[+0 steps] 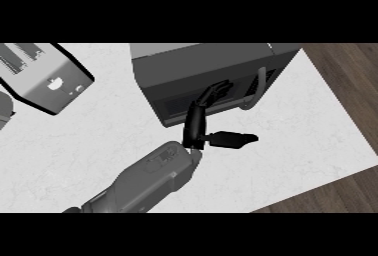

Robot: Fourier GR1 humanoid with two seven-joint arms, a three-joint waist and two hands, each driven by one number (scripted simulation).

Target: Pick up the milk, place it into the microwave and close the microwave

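currently one arm in view, entering from the lower edge left of centre, reaching up-right; which arm it is can't be told for sure, logged as left on a guess. left hand is extended toward the microwave, fingers straight and laid against the dark door front, thumb spread out sideways to the right. nothing is held; hand reads as flat and relaxed, not curled.

judgement: this pose fits pushing the door shut, not grasping. door looks closed or nearly so, flush w/ the body, handle just right of the fingertips.

milk: not visible anywhere on the counter. likely inside the microwave behind the door, beyond the fingers, but can't confirm.

toaster sits at the upper left, well apart. right hand doesn't show.
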